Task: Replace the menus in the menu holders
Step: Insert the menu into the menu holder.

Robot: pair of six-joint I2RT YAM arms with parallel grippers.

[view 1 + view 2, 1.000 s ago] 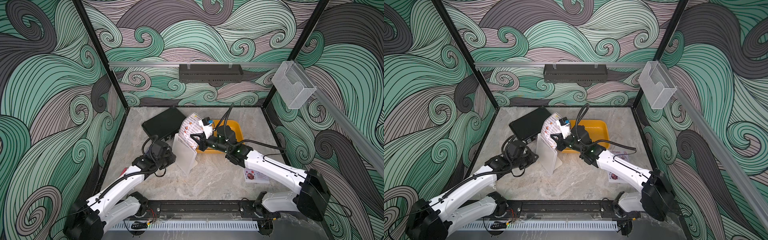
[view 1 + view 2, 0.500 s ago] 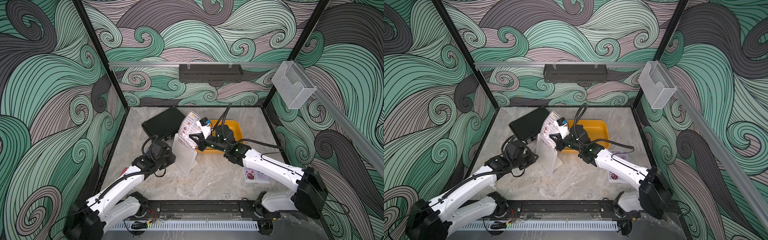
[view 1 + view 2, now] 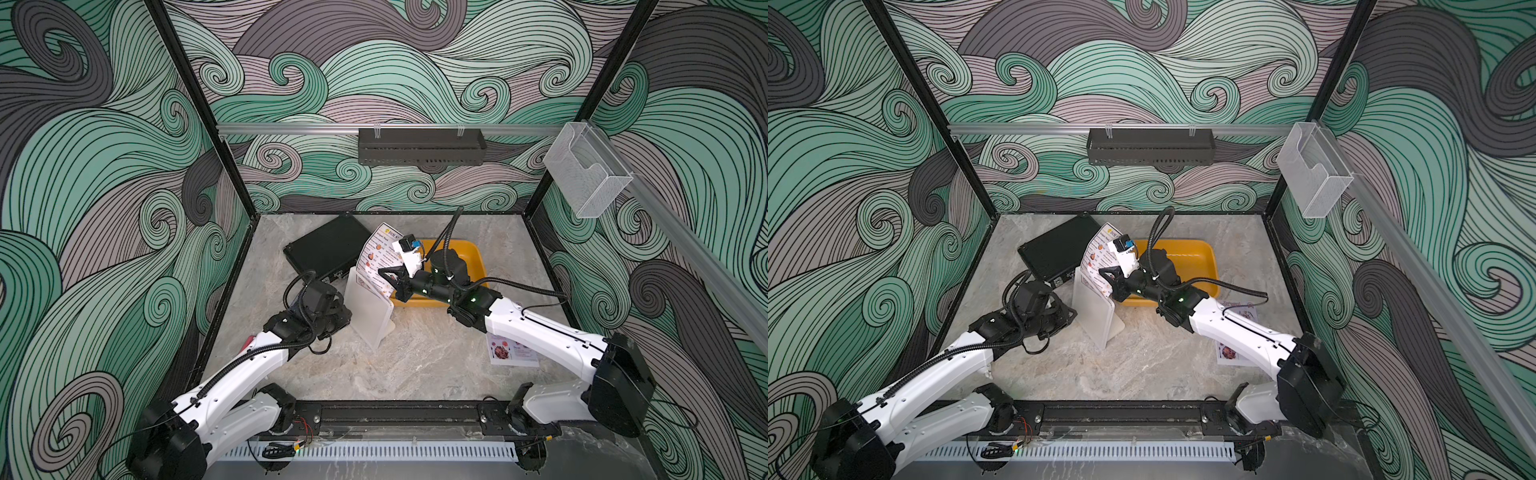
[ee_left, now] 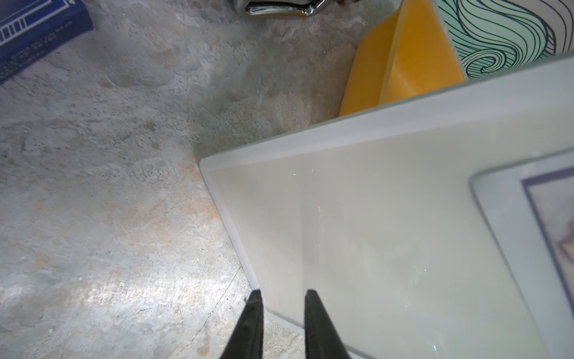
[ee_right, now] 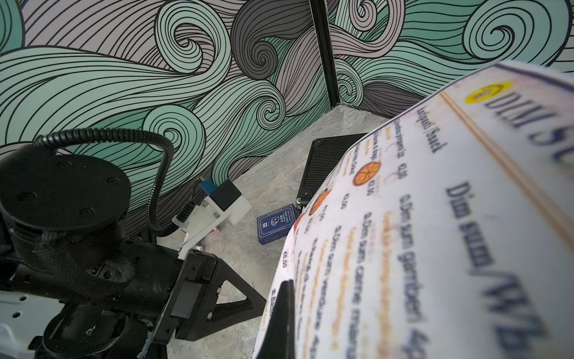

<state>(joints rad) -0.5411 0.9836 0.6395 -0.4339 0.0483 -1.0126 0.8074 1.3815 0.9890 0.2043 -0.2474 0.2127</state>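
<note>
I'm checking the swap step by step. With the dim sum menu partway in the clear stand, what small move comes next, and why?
Probably push the menu slightly further down into the stand: most of the sheet curls out above it, the right gripper pinches it, and the left gripper grips the stand's corner.

Both top views look from high at the front, down and toward the wave-patterned back wall (image 3: 395,83), sharing nearly the whole grey marble tabletop (image 3: 415,365) (image 3: 1142,365). My left wrist camera sits close over the clear acrylic slanted stand (image 4: 372,248); my right one hugs the white Dim Sum menu sheet (image 5: 435,217), facing the back-left corner.
</note>
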